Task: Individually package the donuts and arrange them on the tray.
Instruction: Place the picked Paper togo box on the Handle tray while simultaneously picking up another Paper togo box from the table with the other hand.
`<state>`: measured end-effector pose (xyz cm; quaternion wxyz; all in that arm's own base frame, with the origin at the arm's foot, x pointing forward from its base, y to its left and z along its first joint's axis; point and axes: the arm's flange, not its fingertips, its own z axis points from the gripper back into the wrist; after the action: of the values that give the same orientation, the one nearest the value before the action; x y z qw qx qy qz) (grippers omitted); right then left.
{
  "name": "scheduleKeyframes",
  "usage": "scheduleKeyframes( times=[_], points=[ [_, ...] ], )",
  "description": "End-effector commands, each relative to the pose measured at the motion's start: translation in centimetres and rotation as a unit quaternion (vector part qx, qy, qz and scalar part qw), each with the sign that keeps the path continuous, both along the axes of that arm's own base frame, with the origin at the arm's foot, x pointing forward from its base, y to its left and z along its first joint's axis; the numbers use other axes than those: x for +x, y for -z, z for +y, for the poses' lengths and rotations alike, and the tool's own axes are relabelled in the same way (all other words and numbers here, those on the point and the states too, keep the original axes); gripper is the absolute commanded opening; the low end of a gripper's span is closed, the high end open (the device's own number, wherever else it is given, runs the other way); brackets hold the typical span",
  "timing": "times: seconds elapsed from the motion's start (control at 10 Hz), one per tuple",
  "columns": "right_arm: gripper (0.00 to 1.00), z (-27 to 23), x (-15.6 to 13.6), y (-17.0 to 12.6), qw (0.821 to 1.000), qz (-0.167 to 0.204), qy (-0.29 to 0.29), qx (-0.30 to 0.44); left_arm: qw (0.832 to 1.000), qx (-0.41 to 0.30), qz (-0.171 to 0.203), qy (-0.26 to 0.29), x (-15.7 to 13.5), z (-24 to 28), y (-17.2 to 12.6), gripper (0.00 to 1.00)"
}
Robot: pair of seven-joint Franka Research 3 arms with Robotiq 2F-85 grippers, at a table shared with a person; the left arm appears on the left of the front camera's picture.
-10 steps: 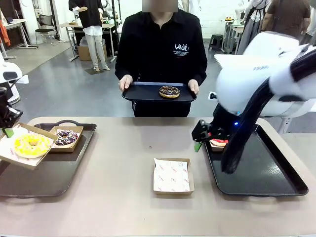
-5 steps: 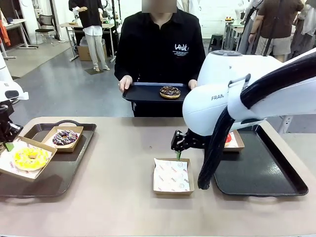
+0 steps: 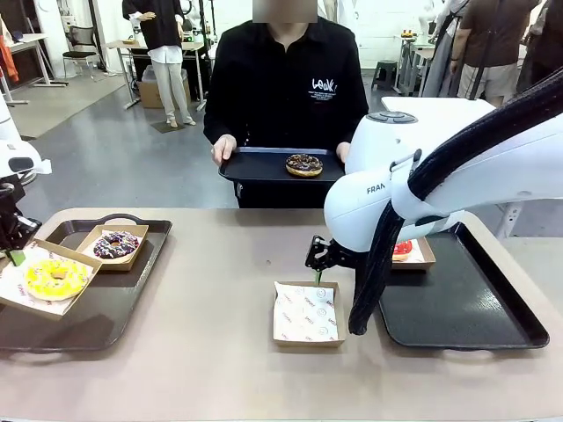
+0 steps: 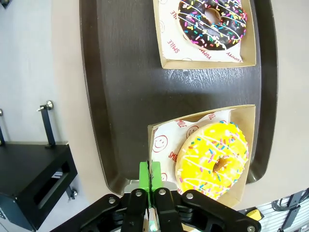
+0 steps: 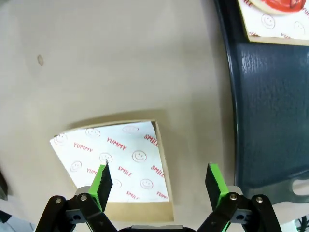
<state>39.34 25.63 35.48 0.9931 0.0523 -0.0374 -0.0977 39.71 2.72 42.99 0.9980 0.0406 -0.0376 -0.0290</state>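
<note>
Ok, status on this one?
Left hand shut on yellow-donut box edge. Right hand open above empty box edge. Chocolate donut on person's tray. Nothing blocking.

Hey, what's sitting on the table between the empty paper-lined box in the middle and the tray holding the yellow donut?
Nothing. The front view shows bare tabletop between the empty box and that tray.

Yellow donut [image 3: 55, 277] and sprinkled donut [image 3: 116, 244] boxed on left tray [image 3: 106, 312]; red donut [image 3: 402, 249] boxed, right tray [image 3: 466, 303]; dark donut [image 3: 303, 164] bare on held tray [image 3: 255, 165].
</note>
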Motion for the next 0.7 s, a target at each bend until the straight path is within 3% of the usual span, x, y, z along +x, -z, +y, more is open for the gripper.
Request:
scheduleKeyframes(
  times=[0.0, 0.1, 0.6],
  points=[
    [1.0, 0.5, 0.5, -0.53, 0.999, -0.033, -0.021, 0.031, 1.0, 0.001, 0.003, 0.001, -0.21, -0.11, -0.26, 0.01],
    [1.0, 0.0, 0.0, 0.0, 1.0, 0.0, 0.0, 0.0, 1.0, 0.001, 0.003, 0.001, -0.21, -0.11, -0.26, 0.01],
    [1.0, -0.09, 0.26, -0.07, 1.0, -0.003, -0.003, 0.005, 1.0, 0.001, 0.003, 0.001, -0.21, -0.11, -0.26, 0.01]
  ],
)
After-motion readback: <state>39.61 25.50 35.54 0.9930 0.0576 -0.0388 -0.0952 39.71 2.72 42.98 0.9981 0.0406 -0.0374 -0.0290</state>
